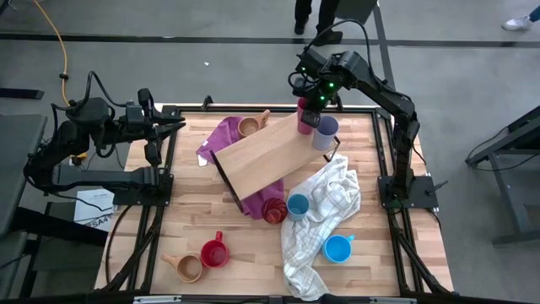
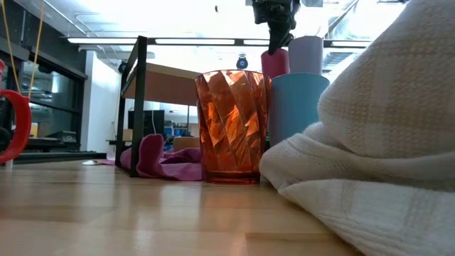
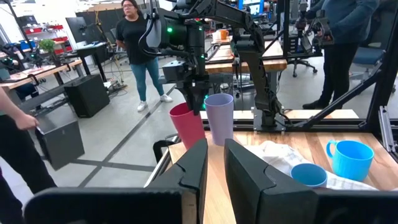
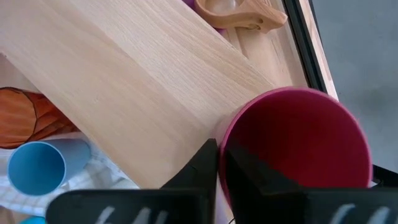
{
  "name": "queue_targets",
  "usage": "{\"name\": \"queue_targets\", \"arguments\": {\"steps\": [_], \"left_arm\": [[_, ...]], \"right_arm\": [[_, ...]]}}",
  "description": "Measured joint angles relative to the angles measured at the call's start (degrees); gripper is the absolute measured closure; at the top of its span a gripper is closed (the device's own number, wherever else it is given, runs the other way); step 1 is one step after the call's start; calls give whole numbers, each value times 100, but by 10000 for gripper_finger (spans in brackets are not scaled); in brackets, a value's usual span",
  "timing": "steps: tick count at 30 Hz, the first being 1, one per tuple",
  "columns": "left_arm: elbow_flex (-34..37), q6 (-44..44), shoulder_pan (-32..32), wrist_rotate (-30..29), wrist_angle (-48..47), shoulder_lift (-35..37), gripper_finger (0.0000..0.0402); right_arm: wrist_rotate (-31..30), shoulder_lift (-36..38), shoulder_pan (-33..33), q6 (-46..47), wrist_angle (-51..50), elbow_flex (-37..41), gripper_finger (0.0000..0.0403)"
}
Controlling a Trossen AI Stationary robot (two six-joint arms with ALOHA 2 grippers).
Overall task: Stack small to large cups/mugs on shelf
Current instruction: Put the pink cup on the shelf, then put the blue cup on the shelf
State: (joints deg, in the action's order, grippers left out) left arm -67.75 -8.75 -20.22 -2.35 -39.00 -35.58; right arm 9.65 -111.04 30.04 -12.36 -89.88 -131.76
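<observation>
Surface [image 1: 363, 279]: light wood, carries everything below.

Shelf [image 1: 261, 156]: wood board on black frame, set diagonally mid-surface, over a purple cloth [image 1: 221, 135]. White checked towel [image 1: 325, 211] lies crumpled just beside the shelf's near-right end.

Right claw [image 1: 309, 116]: at the shelf's far right corner, fingers nearly closed, pinching the rim of the magenta tumbler [image 1: 304, 114]. In the right wrist view the rim wall sits between the two fingers [image 4: 202, 168]. Tumbler is tilted at that shelf corner, touching or just beside the lavender tumbler [image 1: 326, 133].

Left claw [image 1: 164, 128]: off the surface's far left edge, narrowly parted, empty, well apart from all cups.

Other cups: orange faceted tumbler [image 2: 231, 124] and blue cup [image 1: 298, 205] beside the shelf's near end; blue mug [image 1: 338, 248] by the towel; red mug [image 1: 213, 252] and tan mug [image 1: 187, 268] near the front left; second tan mug [image 1: 250, 126] behind the shelf.
</observation>
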Motion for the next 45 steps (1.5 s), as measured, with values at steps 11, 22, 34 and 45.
{"name": "queue_targets", "arguments": {"steps": [11, 22, 34, 45], "left_arm": [[-1, -20, 0, 0, -9, 0, 357], [1, -17, 1, 0, -11, 0, 357], [1, -46, 1, 44, -11, 1, 357], [-1, -133, 1, 44, -24, -1, 357]], "right_arm": [[0, 0, 0, 33, 55, 0, 336], [55, 0, -4, 96, 397, 0, 336], [68, 2, 1, 193, 491, -15, 336], [66, 340, 70, 348, 817, -17, 336]]}}
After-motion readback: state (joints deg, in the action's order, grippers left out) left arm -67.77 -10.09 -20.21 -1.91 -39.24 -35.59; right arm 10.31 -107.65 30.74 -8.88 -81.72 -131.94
